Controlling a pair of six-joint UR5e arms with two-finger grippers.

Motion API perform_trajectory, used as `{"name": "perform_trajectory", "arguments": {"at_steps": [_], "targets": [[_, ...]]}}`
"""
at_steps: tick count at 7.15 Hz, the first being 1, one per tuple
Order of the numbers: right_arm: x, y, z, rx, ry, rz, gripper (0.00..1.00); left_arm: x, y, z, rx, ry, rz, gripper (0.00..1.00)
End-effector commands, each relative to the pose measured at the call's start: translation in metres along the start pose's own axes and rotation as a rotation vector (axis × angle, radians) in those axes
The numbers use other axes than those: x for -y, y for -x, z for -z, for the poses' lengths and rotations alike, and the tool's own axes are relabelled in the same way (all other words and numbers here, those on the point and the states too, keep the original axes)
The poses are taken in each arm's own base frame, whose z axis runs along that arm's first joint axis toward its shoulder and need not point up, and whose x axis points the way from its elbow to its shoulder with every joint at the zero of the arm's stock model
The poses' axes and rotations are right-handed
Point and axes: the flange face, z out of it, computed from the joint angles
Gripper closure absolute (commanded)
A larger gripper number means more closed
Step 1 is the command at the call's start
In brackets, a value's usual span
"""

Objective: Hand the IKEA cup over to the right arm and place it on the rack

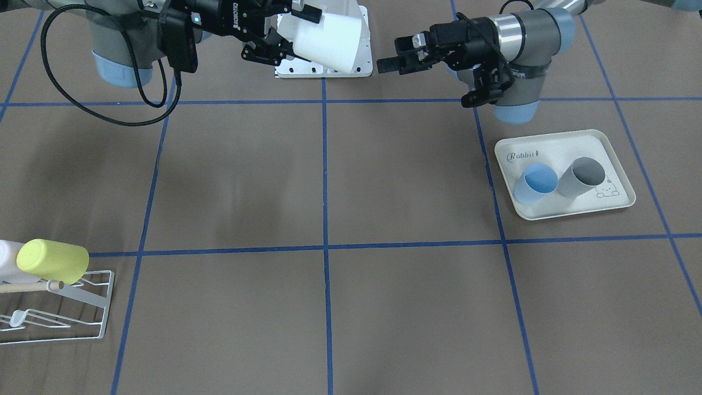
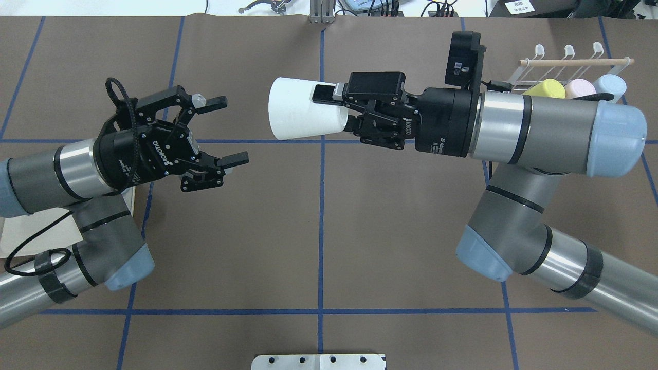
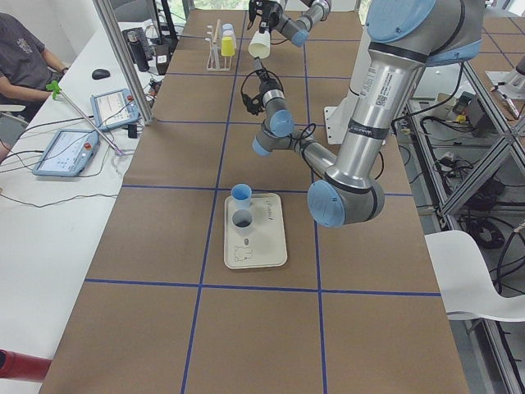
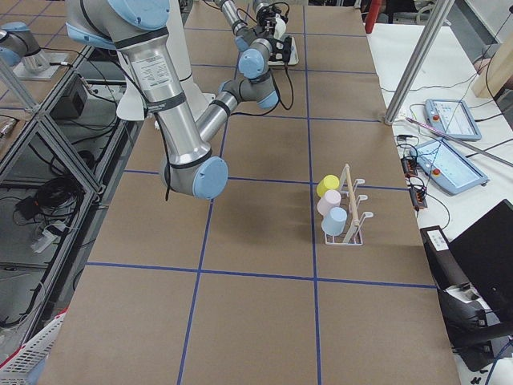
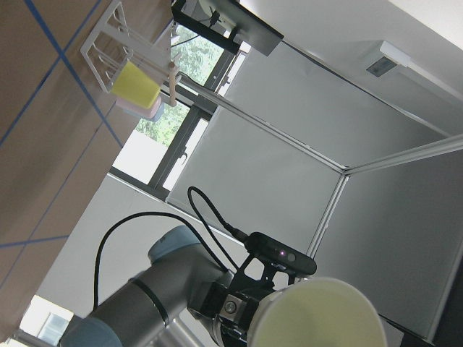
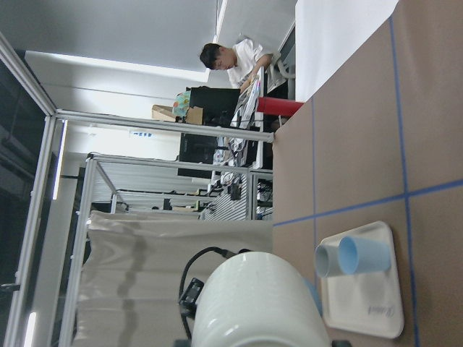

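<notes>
White tapered plastic cup (image 6: 260, 303): fills the bottom of the right wrist view. It is held clear of the table and lies level. In the overhead view its mouth points to 9 o'clock, and it sits a little to 12 o'clock of the table's middle.
Right gripper (image 2: 331, 110): clamped on the cup's narrower base end. One black finger (image 2: 324, 93) lies flat along the outer wall. The tip of the other finger cannot be made out.
Left gripper (image 2: 230, 131): jaws spread wide with nothing between them. It sits at 9 o'clock of the cup, faces its mouth, and is apart from it by a clear gap.
White wire-frame rack with wooden dowel (image 2: 570, 62): at 2 o'clock on the table in the overhead view, well apart from the held cup. Upturned prongs run along its far edge.
Rack contents: yellow-green cup (image 2: 545, 88), pink cup (image 2: 578, 88) and pale blue cup (image 2: 609, 85), side by side below the dowel.
Cream rectangular "Rabbit" tray (image 1: 570, 144): at 3 o'clock in the front-facing view, at 6 o'clock of the left arm.
Tray contents: light blue cup (image 1: 535, 184) and grey cup (image 1: 582, 176), both standing upright, side by side.
</notes>
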Motion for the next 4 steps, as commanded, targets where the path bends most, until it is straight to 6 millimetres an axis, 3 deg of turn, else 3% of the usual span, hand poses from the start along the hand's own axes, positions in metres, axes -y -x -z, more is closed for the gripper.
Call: {"name": "perform_trajectory", "arguments": {"at_steps": [1,4], "targets": [[0.063,-0.017,0.002,-0.262,-0.115,0.199,0.65,0.077,-0.052,0.049,0.221,-0.111,-0.110,0.00],[0.133,-0.038,0.021,-0.631,-0.169,0.375,0.65,0.142,-0.112,0.101,0.693,-0.141,-0.476,0.00]]}}
